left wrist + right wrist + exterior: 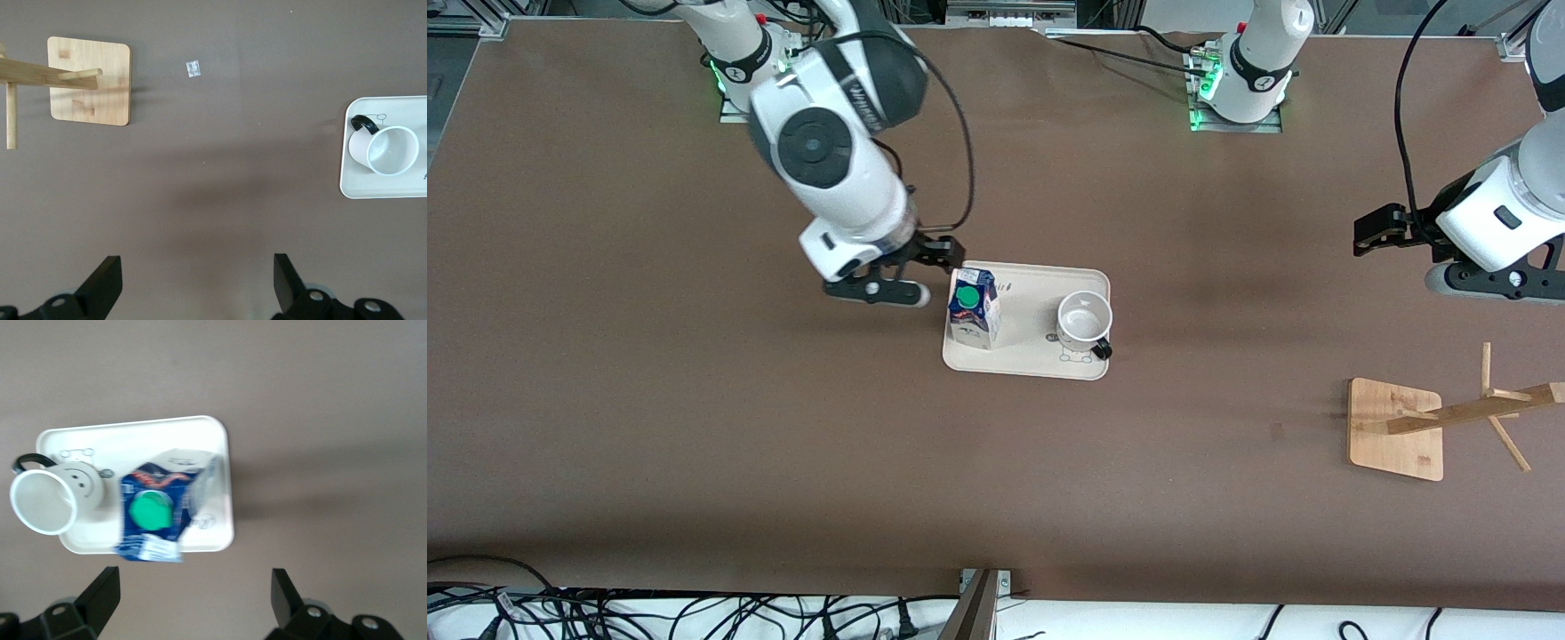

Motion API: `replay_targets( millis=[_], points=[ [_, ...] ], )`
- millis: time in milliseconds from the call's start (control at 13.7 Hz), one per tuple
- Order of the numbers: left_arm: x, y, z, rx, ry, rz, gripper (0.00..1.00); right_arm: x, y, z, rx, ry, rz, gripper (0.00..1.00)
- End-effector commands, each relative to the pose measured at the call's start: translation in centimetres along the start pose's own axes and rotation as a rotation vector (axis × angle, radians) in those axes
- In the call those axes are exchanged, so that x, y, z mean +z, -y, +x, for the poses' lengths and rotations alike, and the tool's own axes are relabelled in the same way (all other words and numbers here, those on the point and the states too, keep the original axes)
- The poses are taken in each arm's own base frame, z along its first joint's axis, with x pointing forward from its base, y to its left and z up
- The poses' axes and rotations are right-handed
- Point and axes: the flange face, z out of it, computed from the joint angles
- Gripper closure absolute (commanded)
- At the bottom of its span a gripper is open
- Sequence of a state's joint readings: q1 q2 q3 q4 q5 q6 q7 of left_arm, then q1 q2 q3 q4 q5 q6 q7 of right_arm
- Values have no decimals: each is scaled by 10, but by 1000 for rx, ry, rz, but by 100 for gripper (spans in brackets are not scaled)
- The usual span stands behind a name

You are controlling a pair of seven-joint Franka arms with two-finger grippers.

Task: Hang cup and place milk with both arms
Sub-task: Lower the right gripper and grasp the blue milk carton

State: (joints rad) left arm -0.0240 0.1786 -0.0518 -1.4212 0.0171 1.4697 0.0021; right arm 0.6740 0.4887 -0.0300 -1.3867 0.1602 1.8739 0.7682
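Here the milk [974, 307] and the cup [1085, 322] are both seen standing on the white tray [1024, 364] near the middle of the surface [694, 400], the milk at the tray's edge toward the right arm's end, the cup toward the left arm's. The right gripper [935, 267], released and empty, is held just beside the milk; it should be lowered squarely so the carton's sides are straddled below the gable. The left gripper [1383, 229], likewise released, waits over bare surface above the wooden rack [1396, 429]
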Motion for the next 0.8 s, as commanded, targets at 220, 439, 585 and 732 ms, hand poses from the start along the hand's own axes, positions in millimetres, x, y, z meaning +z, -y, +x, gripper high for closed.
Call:
replay_targets(
  millis=[220,439,585,732],
  points=[
    [-7,-6,1,-1,5,-16,0,38,33,2,69,-52,-11,0],
    [-6,-6,-1,-4,19,-16,0,60,42,-2,53,-65,-27,0],
    [-6,-9,-1,0,19,-16,0,73,44,-5,50,-86,-67,0],
    [-6,-6,-1,-7,19,-16,0,79,44,-3,52,-85,-71,2]
  ],
)
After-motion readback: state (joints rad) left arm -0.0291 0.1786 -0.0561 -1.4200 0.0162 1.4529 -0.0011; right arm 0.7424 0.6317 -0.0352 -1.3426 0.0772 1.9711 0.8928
